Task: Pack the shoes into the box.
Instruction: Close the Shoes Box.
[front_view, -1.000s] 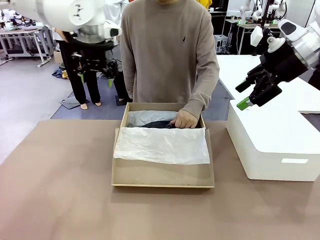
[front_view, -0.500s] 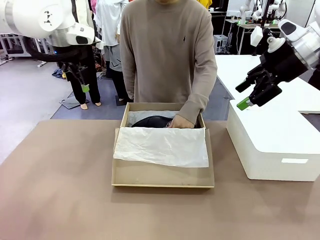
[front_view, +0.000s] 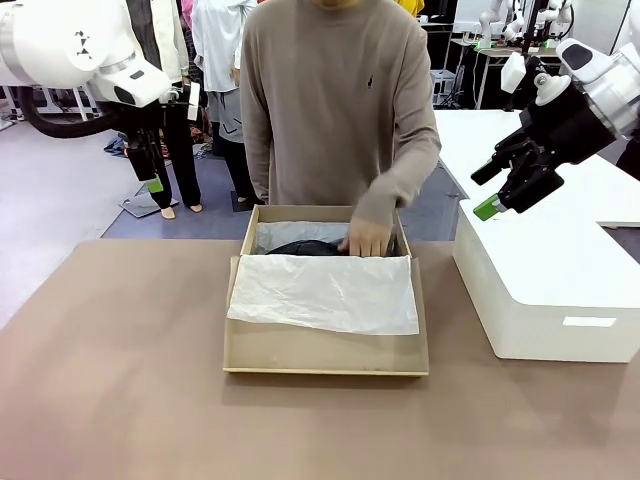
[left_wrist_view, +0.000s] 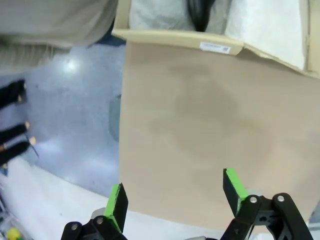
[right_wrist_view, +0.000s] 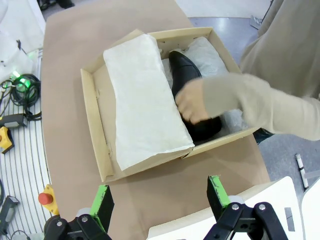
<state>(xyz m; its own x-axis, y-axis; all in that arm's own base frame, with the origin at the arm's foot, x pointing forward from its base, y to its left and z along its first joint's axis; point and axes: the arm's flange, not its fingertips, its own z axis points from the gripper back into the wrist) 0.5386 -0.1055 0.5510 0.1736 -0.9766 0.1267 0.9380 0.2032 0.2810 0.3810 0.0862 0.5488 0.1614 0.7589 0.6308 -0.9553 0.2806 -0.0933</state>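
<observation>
The tan cardboard box (front_view: 325, 360) stands open mid-table, with white tissue paper (front_view: 325, 292) draped over its front half. At the back of it lies a glossy black shoe (front_view: 303, 246), with a person's hand (front_view: 368, 238) on it. From the right wrist view, the shoe (right_wrist_view: 184, 67) runs along the box's (right_wrist_view: 94, 127) far side under the hand (right_wrist_view: 192, 102). My left gripper (front_view: 152, 180) hangs open above the table's far left edge, well away from the box. My right gripper (front_view: 485, 190) is open in the air over the white box, empty. Its own view shows the open pads (right_wrist_view: 217, 192).
A large smooth white box (front_view: 545, 290) sits at the right of the table. The person stands at the far side behind the cardboard box. The brown tabletop (front_view: 120, 380) is bare at left and front. In the left wrist view, the box corner (left_wrist_view: 210, 40) lies beyond bare table.
My left arm has swung left and its gripper has turned to hang down. The person's hand has shifted on the shoe in the box. The right arm has not moved.
</observation>
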